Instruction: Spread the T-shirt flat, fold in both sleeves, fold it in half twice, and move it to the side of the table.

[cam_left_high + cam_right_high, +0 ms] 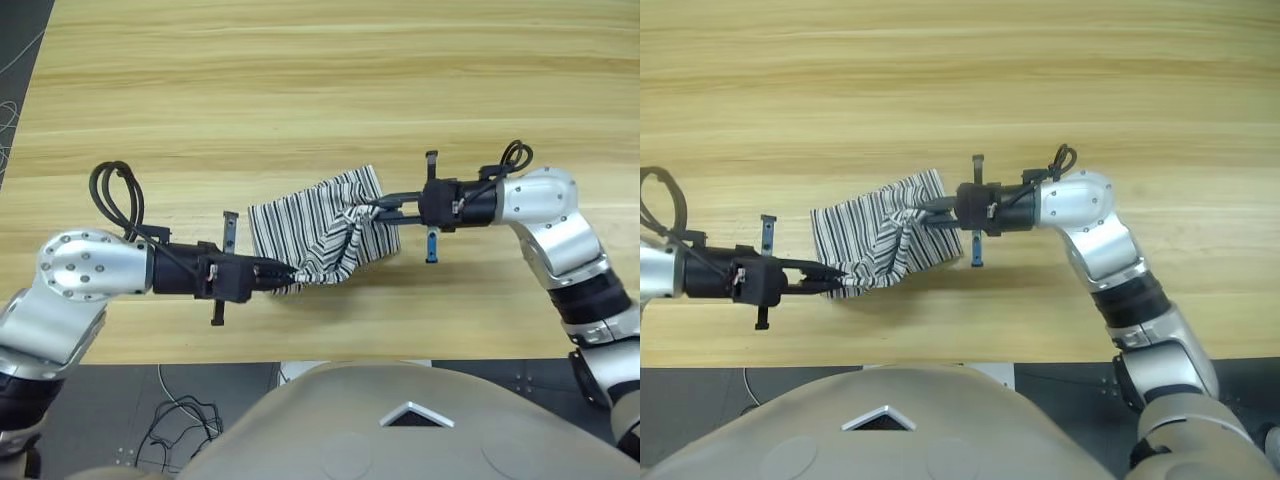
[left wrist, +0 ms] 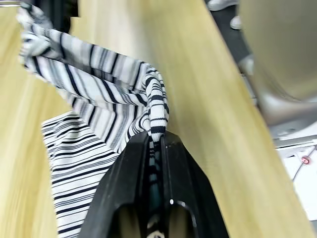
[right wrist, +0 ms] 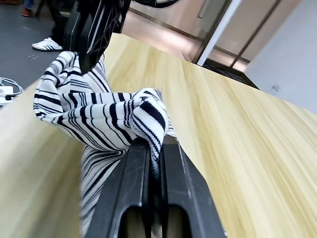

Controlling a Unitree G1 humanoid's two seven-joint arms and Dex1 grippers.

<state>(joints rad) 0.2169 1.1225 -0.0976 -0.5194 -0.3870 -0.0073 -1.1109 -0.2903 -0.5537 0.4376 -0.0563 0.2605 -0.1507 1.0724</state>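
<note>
A black-and-white striped T-shirt [image 1: 320, 225], folded into a small bundle, rests near the front edge of the wooden table [image 1: 300, 90]. My left gripper [image 1: 285, 276] is shut on the shirt's near left corner, and the cloth [image 2: 99, 99] is pinched between its black fingers [image 2: 130, 163]. My right gripper [image 1: 365, 213] is shut on the right side of the bundle, where a fold of striped cloth [image 3: 114, 119] bunches over its fingers [image 3: 138, 178]. The fabric between the two grippers is lifted and rumpled.
Bare wood stretches across the far half of the table and to both sides of the shirt. The table's front edge [image 1: 250, 362] runs close below the arms, with cables [image 1: 180, 420] on the dark floor beneath.
</note>
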